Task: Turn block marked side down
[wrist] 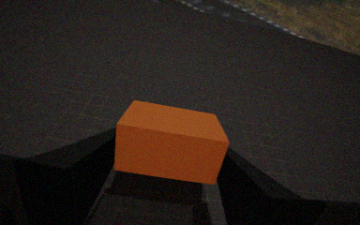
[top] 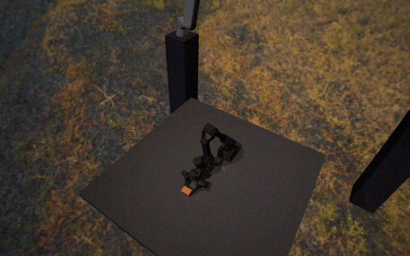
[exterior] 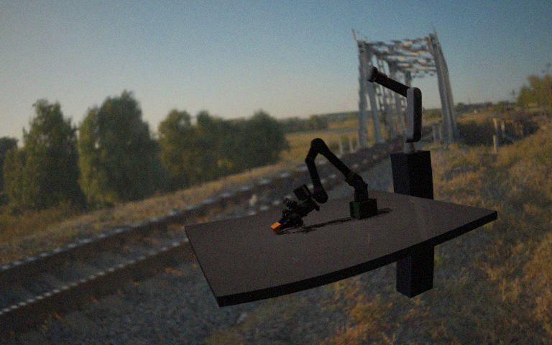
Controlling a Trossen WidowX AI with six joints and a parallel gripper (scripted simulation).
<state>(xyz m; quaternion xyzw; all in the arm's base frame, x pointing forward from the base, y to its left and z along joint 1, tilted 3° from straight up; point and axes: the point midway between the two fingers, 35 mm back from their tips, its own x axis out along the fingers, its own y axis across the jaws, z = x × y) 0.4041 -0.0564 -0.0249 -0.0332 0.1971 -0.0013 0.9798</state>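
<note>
The orange block [top: 186, 190] [exterior: 276, 226] [wrist: 169, 150] is held between the two dark fingers of my gripper [top: 187, 190] [exterior: 277, 227] [wrist: 170, 142], which is shut on it. The arm slants forward and down, and the block is low at or just above the table [top: 242, 211] [exterior: 252, 260] [wrist: 178, 56]. Whether it touches the table cannot be told. In the wrist view two plain orange faces show. No marked side is visible; the faces turned away are hidden.
The arm's base [top: 226, 152] [exterior: 363, 208] stands on the table behind the gripper. A dark pillar [top: 182, 66] [exterior: 412, 175] with a grey arm on top stands beyond the table edge. Another dark beam [top: 380, 172] is at the right in the top view.
</note>
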